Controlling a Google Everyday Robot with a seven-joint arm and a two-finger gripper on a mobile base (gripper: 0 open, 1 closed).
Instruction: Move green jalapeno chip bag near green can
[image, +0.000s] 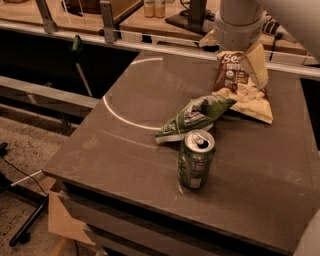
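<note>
The green jalapeno chip bag (195, 116) lies crumpled on the dark table (125, 150), just behind the green can (195, 159), close to it or touching its rim. The can stands upright with its silver top and pull tab showing. My gripper (232, 50) hangs above the far right of the table, over the tan chip bag and well clear of the green bag. Its two pale fingers (256, 62) are spread apart and hold nothing.
A tan-and-brown "Sea Salt" chip bag (240, 85) lies behind the green bag, partly under my gripper. A white arc (122, 117) is marked on the table. A rail (100, 40) runs behind the table. The floor drops off at the left.
</note>
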